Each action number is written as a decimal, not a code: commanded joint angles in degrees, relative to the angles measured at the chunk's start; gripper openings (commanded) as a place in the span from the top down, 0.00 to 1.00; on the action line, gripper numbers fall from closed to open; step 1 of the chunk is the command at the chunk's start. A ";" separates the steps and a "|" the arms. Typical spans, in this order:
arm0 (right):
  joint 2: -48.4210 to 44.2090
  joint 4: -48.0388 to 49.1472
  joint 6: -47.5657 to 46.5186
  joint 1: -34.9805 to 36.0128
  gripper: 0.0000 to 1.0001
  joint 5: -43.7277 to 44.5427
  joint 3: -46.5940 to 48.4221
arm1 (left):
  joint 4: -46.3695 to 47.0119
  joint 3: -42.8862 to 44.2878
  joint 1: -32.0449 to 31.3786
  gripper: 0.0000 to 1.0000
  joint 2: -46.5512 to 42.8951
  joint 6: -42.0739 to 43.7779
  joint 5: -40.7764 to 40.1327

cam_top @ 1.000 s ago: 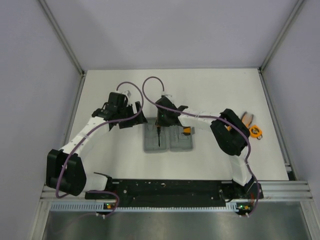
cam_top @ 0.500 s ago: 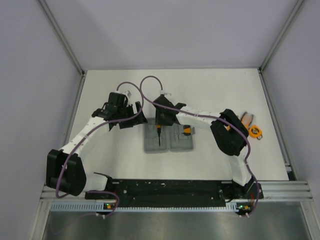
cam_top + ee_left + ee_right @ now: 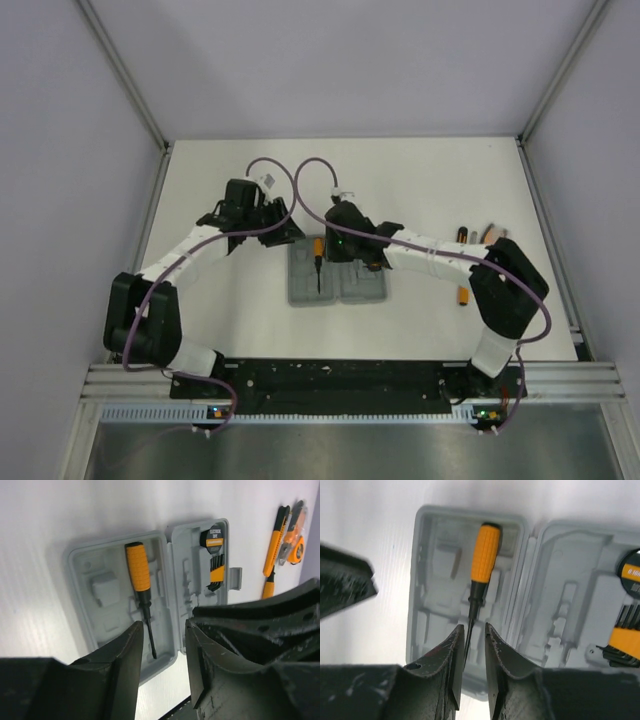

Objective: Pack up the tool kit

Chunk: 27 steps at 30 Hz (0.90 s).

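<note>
The tool kit case is laid open at the table's middle, one screwdriver seated inside. Left fingers and right fingers are parted, empty. It is judged light and rigid, best gripped by the handle.

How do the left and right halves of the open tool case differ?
The left half holds one orange-handled screwdriver along its middle; the right half holds a black electrical tape roll and hex keys. The right half has a latch tab on its outer edge; the left half shows none. Both are grey, lie open, and have empty moulded slots.
</note>
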 commanded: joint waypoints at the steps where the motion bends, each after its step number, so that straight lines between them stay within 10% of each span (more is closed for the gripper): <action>1: -5.16 11.62 -2.65 1.61 0.79 -6.21 -8.45 | 11.45 -0.33 -0.03 0.59 5.88 -3.69 7.93; 17: -1.57 17.89 -2.39 3.99 0.76 -8.50 -12.59 | 10.33 6.70 -4.60 0.60 21.53 -4.05 4.07; 27: 0.72 16.57 -1.51 4.25 0.82 -10.09 -12.42 | 7.25 8.28 -5.48 0.78 24.26 -2.56 0.03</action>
